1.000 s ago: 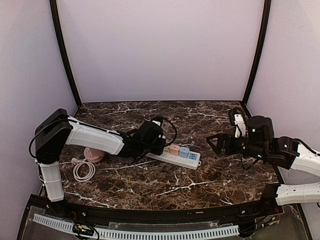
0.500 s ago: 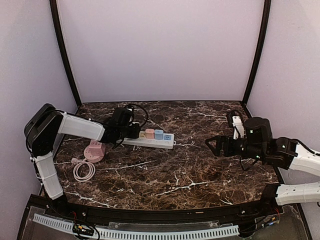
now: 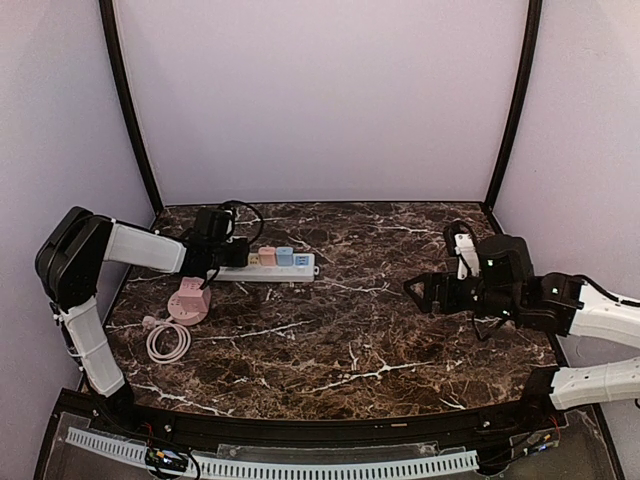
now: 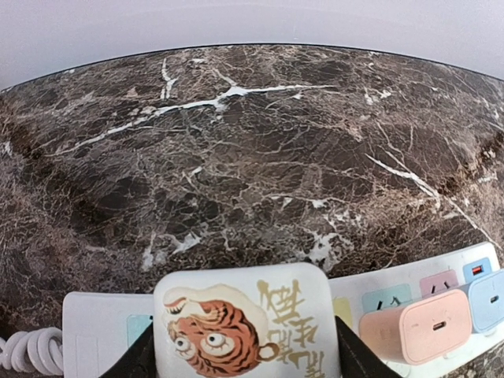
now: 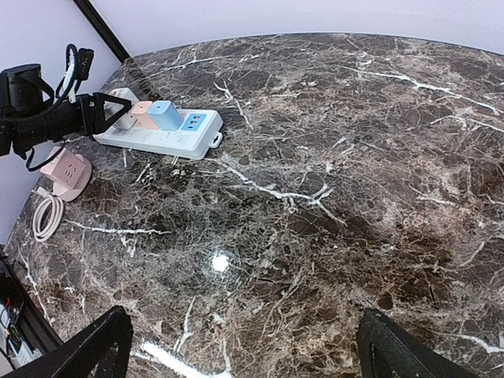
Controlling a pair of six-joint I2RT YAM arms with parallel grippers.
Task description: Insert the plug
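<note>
Its lower edge cut off and prongs hidden, the tiger-print plug (image 4: 246,327) is pinched by the left gripper (image 3: 226,256) at one end of the power strip (image 4: 94,319), with the pink charger (image 4: 413,324) and blue charger (image 4: 487,293) plugged in beyond, while the right gripper (image 3: 418,291) is spread, well apart.

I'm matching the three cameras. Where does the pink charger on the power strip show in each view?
Top external: pink charger on the power strip, left of centre.
Left wrist: pink charger lower right, beside the tiger plug.
Right wrist: pink charger upper left.
Shared landmark: blue charger next to it.
</note>
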